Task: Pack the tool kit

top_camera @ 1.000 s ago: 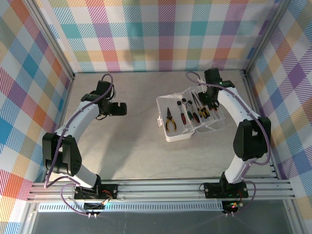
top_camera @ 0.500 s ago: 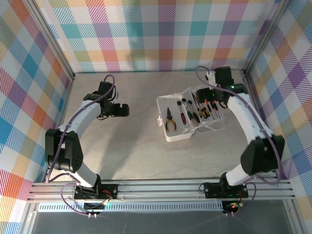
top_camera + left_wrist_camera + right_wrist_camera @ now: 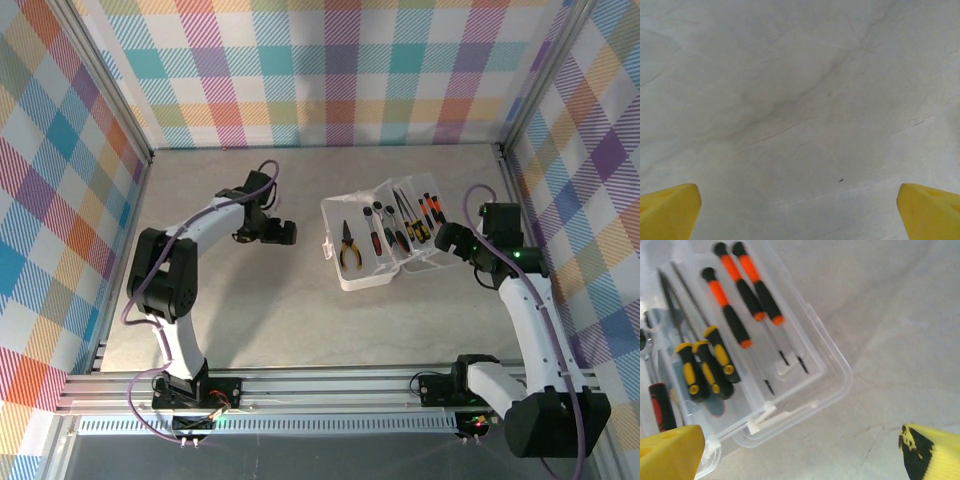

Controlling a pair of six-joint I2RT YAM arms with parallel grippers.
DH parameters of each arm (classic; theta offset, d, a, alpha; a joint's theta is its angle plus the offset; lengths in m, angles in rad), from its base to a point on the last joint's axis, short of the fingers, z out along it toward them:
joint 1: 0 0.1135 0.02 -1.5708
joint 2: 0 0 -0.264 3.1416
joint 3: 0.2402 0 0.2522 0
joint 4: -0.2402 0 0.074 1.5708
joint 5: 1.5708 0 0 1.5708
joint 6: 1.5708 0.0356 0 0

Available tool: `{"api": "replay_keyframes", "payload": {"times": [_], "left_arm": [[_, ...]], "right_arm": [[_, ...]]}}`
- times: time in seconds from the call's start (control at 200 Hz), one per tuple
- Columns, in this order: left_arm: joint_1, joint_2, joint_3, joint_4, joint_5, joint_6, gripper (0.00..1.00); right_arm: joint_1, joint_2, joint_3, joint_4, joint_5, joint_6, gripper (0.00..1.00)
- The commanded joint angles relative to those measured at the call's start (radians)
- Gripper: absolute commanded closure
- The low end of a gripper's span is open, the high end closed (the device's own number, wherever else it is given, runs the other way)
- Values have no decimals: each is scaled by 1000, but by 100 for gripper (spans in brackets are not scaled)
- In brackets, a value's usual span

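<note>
One tool kit [image 3: 385, 262], a clear case standing open right of centre on the table [image 3: 260, 310], pliers [image 3: 349, 247] and screwdrivers [image 3: 740, 282] inside. Right gripper [image 3: 452, 241], a second ago over its far end, now sits just right of it, jaws spread, empty. Left gripper [image 3: 283, 233], spread, is nearer; shutting the case looks next.

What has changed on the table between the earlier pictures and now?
The right gripper drew back from above the far side of the clear tool case to its right side, nearer the arm bases; its jaws stand open. The left gripper moved right, toward the case. The case and the pliers in it stayed in place.
</note>
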Motion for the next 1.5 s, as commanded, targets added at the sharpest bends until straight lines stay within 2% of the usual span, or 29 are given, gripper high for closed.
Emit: {"api": "replay_keyframes", "payload": {"times": [0.0, 0.415, 0.955, 1.115, 1.195, 1.33, 1.495], "left_arm": [[-29, 37, 56, 9, 15, -13, 0], [-67, 109, 113, 5, 24, -18, 0], [-71, 140, 136, -2, 36, -18, 0], [-71, 142, 138, -3, 39, -18, 0], [-72, 140, 138, -3, 41, -18, 0], [-71, 140, 137, -3, 44, -18, 0], [-72, 145, 138, 0, 46, -15, 0]], "right_arm": [[-54, -35, -43, 2, -69, 115, 1], [-140, 27, -162, 130, -195, 177, 1], [-149, 149, -176, 240, -295, 166, 1], [-149, 160, -176, 254, -289, 162, 9], [-150, 145, -176, 238, -249, 163, 11], [-150, 25, -207, 237, -198, 168, 10], [-160, -75, -201, 153, -113, 188, 9]]}}
